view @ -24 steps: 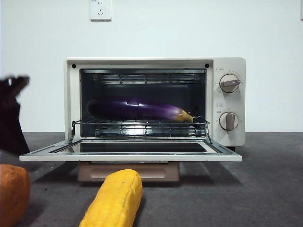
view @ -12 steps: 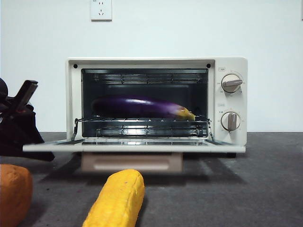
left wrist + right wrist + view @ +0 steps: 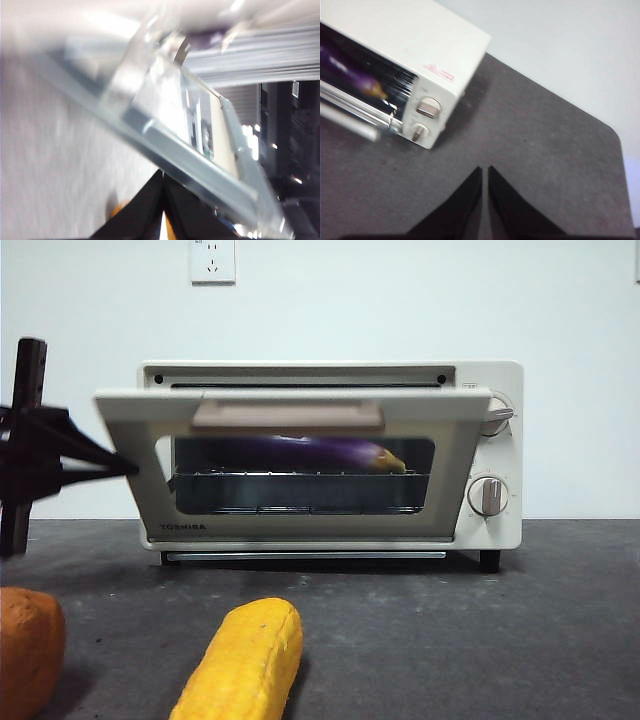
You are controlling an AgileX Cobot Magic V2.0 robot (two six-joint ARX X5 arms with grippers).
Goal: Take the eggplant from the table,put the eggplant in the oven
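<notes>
Eggplant [image 3: 325, 450] is lying on the rack inside oven [image 3: 480, 440], door half-raised, left tool [image 3: 125, 468] apparently touching its edge, tips together; right tool [image 3: 485, 172], tips together, is hanging above desk [image 3: 545, 150].

Blurred oven [image 3: 200, 150] door edge — gripper [image 3: 163, 200] beneath.

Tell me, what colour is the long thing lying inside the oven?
Dark purple, with a yellowish tip. The eggplant shows best in the front view.
</notes>
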